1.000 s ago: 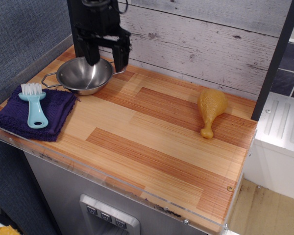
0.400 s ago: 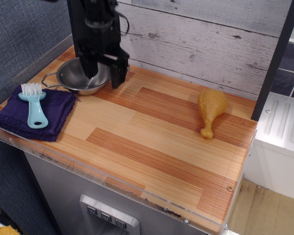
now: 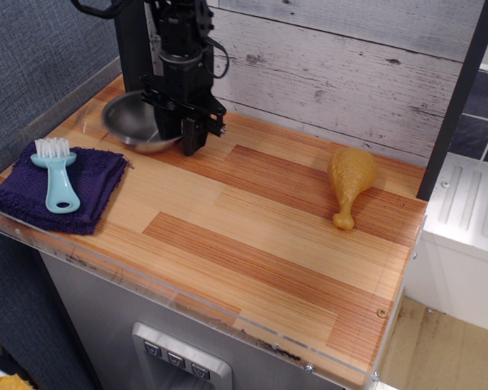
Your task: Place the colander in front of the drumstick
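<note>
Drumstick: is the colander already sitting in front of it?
No, the colander is at the far left back of the counter under the gripper, well apart from the drumstick.

colander [image 3: 134, 122] back-left, gripper [image 3: 187, 134] at rim | drumstick [image 3: 350, 180] right

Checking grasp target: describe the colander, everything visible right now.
The colander is a round, shiny steel-looking bowl with a smooth inside, sitting at the back left of the wooden counter, near the plank wall. Its right side is hidden behind the gripper, which sits at its right rim; the jaws are closing on the rim. The image is blurred there, so its handles are not clear. It lies well apart from the drumstick.
</note>
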{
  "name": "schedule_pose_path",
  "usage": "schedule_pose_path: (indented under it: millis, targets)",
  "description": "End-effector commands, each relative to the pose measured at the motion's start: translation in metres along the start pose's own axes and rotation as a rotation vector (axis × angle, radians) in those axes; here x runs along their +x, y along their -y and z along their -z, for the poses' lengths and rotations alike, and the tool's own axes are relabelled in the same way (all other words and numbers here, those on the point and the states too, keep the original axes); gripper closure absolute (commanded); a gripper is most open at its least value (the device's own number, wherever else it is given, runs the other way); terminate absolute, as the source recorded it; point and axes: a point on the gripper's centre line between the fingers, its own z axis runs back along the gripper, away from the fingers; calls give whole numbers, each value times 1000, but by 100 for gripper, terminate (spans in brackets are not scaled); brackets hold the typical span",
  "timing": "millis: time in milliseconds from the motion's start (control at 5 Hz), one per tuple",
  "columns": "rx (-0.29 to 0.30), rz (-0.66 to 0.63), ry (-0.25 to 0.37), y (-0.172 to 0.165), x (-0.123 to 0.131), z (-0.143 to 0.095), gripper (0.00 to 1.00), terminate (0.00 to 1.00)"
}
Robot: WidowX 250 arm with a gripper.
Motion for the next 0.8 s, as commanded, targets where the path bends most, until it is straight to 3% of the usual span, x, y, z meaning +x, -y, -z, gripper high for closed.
schedule_pose_path:
  millis: [0, 200, 400, 600]
  targets:
    - [46, -4, 86, -5, 7, -46, 100, 0]
    - [34, -104, 168, -18, 10, -92, 100, 0]
    - [-64, -197, 260, -11, 4, -126, 100, 0]
    - [-100, -207, 315, 28, -12, -146, 100, 0]
